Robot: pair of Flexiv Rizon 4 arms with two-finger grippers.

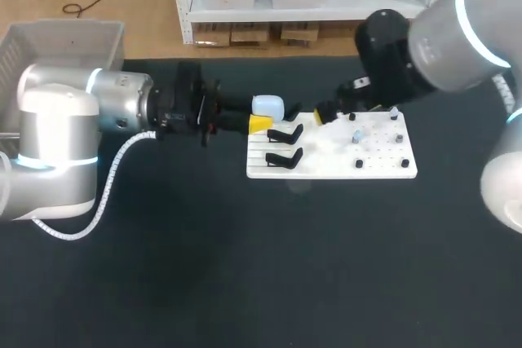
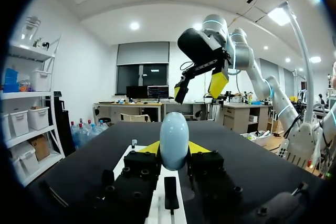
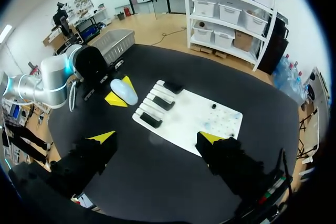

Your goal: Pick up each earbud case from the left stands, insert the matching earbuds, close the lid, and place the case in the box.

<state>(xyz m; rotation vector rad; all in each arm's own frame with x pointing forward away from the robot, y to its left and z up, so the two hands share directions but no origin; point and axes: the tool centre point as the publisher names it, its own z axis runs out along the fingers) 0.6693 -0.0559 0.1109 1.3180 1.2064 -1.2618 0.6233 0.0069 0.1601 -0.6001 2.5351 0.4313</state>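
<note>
Though half-hidden, case (image 2: 174, 139) in left tool (image 2: 174, 149).

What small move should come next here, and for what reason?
Probably the right end effector should move left toward the earbud case in the left one. The left end effector holds the earbud case clear of the black stands, while the right one hangs above the board, open and empty.

Glossy smooth plastic earbud case (image 2: 174, 140); table (image 1: 163, 283) perhaps matt cloth.
</note>
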